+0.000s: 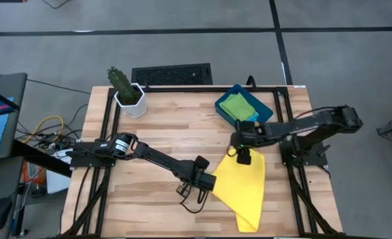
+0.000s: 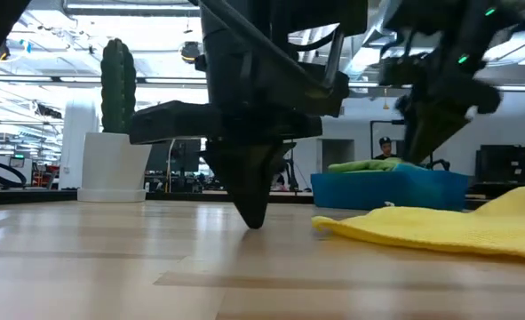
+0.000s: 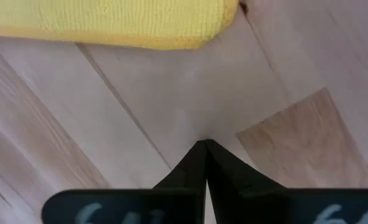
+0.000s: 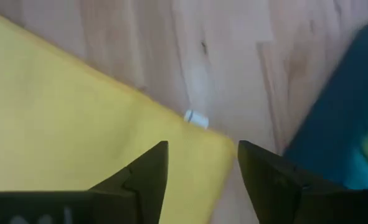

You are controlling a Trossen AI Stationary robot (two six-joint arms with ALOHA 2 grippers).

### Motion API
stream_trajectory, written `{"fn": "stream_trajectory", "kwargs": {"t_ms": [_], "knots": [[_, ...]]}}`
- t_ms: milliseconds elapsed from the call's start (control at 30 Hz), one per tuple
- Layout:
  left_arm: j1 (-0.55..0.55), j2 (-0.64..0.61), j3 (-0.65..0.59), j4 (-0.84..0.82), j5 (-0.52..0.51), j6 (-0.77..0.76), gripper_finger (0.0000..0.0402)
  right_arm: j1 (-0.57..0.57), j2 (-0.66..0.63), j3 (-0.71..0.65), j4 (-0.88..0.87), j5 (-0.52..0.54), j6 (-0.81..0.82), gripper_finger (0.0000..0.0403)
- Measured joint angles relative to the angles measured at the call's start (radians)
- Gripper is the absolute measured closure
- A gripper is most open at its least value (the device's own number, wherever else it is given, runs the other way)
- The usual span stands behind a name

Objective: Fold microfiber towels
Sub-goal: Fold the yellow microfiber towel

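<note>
A bright yellow towel (image 1: 245,189) lies folded on the wooden table at the near right, with one corner and its small white tag (image 4: 196,118) pointing toward the far side. My right gripper (image 4: 202,149) hovers open above that far corner (image 4: 218,146), fingers slanting down, clear of the cloth in the low view (image 2: 431,116). My left gripper (image 3: 205,144) is shut and points down over bare wood just left of the towel's left corner (image 3: 215,31); its tip (image 2: 255,222) is at table height. A green towel (image 1: 237,106) rests in the teal bin (image 1: 263,109).
The bin (image 2: 386,191) stands at the far right of the table, just beyond my right gripper. A cactus (image 1: 121,81) in a white pot (image 1: 132,105) stands at the far left. Bare wood spreads across the table's left half and middle.
</note>
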Motion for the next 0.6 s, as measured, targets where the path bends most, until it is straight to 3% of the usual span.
{"fn": "stream_trajectory", "kwargs": {"t_ms": [267, 600], "knots": [[-0.011, -0.013, -0.001, -0.008, -0.046, -0.033, 0.0401, -0.199, 0.167, 0.0, 0.043, -0.119, -0.234, 0.0185], [-0.009, -0.043, 0.0, 0.055, -0.091, -0.095, 0.0401, -0.253, 0.292, 0.006, 0.089, -0.157, -0.386, 0.0193]]}}
